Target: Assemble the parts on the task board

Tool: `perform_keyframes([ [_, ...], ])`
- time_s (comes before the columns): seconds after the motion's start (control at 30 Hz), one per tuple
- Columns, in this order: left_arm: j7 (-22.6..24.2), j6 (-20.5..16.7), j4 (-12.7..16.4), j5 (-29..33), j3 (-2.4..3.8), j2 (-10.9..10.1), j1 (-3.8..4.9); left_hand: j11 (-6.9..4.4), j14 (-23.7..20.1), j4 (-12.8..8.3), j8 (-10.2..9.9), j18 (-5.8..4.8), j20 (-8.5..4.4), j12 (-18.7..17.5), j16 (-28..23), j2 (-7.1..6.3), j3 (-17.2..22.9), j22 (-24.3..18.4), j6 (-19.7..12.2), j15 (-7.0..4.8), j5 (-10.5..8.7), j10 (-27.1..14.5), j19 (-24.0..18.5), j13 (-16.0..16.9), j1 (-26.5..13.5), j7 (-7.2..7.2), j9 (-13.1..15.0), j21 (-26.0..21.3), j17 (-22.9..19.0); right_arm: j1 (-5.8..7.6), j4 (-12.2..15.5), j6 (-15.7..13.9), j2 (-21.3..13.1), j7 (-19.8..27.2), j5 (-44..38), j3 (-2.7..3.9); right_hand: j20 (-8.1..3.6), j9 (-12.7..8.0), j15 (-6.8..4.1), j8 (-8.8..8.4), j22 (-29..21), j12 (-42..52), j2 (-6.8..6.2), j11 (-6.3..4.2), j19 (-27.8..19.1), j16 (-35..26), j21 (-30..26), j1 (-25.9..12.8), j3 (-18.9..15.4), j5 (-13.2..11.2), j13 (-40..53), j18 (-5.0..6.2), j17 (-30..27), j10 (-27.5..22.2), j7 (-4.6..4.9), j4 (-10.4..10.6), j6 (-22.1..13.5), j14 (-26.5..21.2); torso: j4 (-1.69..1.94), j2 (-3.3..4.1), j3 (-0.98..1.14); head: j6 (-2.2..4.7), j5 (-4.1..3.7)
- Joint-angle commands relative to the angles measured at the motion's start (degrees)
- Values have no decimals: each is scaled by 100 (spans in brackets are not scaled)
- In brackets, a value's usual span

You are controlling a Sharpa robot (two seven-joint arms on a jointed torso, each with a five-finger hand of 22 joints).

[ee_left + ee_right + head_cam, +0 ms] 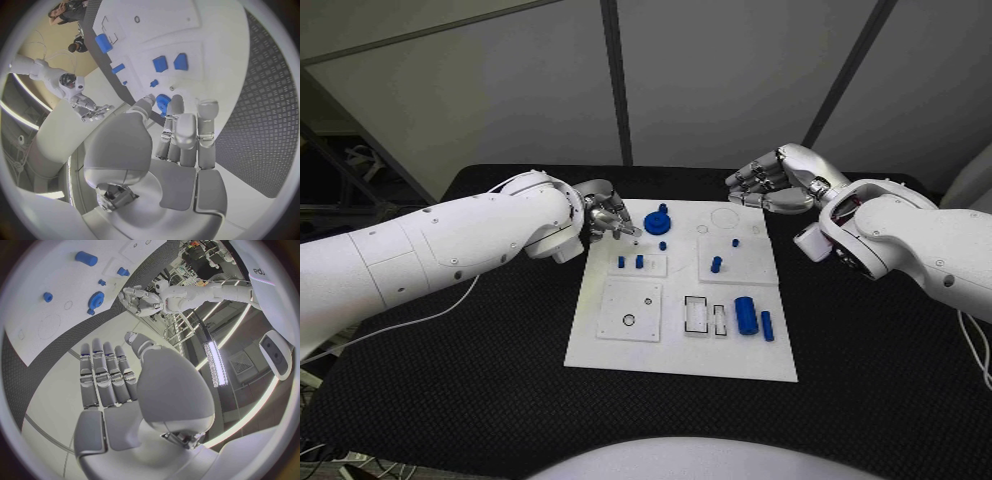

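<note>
Robotics lab: partition walls (pixel 733 70), 2nd robot (pixel 62 80)

From the head view I can tell that the left robot hand (pixel 603 222) isn't touching the blue round part (pixel 656 219); its fingers cover the task board (pixel 678 352) corner. The board's small holes and pegs are visible.

Left hand (pixel 603 222) beside the task board's (pixel 678 360) far-left corner, right hand (pixel 773 183) beyond its far-right corner.
</note>
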Motion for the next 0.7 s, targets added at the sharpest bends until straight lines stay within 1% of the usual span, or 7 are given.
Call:
perform_keyframes([
  [0.03, 1471, -918, 7, 86, -17, 54, -16, 104, -781, -147, -102, -135, 99, -350, -1009, -37, 221, -450, -9, 116, 29, -247, -465, -297, 324, 126, -163, -700, -1066, 10, -1, 26, 6, 59, -6, 3, 16, -3, 20, -17, -8, -19, 10, 10, 33, -16, -18, -53, -36, 15, 2, 30, -8, -23, 29, -7, -24, -39, 1, 5, -3, 4, -21],
  [0.17, 2004, -1154, -51, -252, -52, 129, -53, 215, -1095, -304, -279, -99, 199, -849, -1369, -160, 501, -620, -22, 208, 6, -445, -571, -790, 568, 170, -437, -973, -1479, 10, -4, 27, 12, 61, -6, 3, 16, -3, 20, -17, -9, -19, 11, 10, 33, -16, -19, -52, -35, 16, 2, 30, -8, -24, 28, -7, -24, -39, -2, 0, -2, 19, -35],
  [0.3, 2209, -1179, -116, -777, -174, 227, -69, 256, -1092, -352, -394, -89, 231, -1093, -1393, -251, 590, -665, -14, 233, -13, -494, -538, -1070, 584, 169, -612, -1036, -1601, 10, -16, 33, 28, 61, -6, 3, 16, -3, 20, -17, -9, -19, 11, 10, 33, -16, -19, -52, -35, 16, 2, 30, -8, -24, 28, -7, -24, -39, 1, 2, -3, 35, -48],
  [0.57, 2133, -876, -358, -1600, -398, 478, -70, 295, -956, -329, -548, -92, 265, -1292, -1234, -369, 543, -671, 10, 262, -82, -514, -424, -1382, 460, 157, -856, -1041, -1689, 10, -29, 43, 54, 61, -6, 3, 16, -3, 20, -17, -9, -19, 11, 10, 33, -16, -19, -52, -35, 16, 2, 30, -8, -24, 28, -7, -24, -39, -7, 6, 0, 54, -67],
  [0.6, 2117, -834, -383, -1656, -409, 499, -70, 295, -950, -323, -558, -91, 267, -1298, -1211, -374, 525, -669, 15, 265, -126, -512, -417, -1403, 447, 151, -876, -1040, -1692, 10, -30, 43, 55, 61, -6, 3, 16, -3, 20, -17, -9, -19, 11, 10, 33, -16, -19, -52, -35, 16, 2, 30, -8, -24, 28, -7, -24, -39, -8, 6, -1, 54, -67],
  [0.63, 2092, -775, -421, -1729, -420, 531, -69, 292, -945, -317, -584, -87, 271, -1310, -1157, -360, 488, -665, 25, 276, -478, -511, -403, -1454, 451, 142, -928, -1041, -1701, 10, -31, 44, 58, 61, -6, 3, 16, -3, 20, -17, -9, -19, 11, 10, 33, -16, -19, -52, -35, 16, 2, 30, -8, -24, 28, -7, -24, -39, -8, 8, -2, 59, -67],
  [0.7, 2055, -688, -481, -1836, -433, 579, -69, 302, -943, -315, -601, -93, 282, -1316, -1105, -340, 471, -659, 43, 269, -679, -516, -389, -1498, 468, 135, -974, -1040, -1712, 10, -32, 44, 61, 60, -6, 3, 16, -3, 20, -17, -9, -19, 11, 10, 33, -16, -19, -52, -35, 16, 2, 30, -8, -24, 28, -7, -24, -39, -10, 10, -2, 60, -69],
])
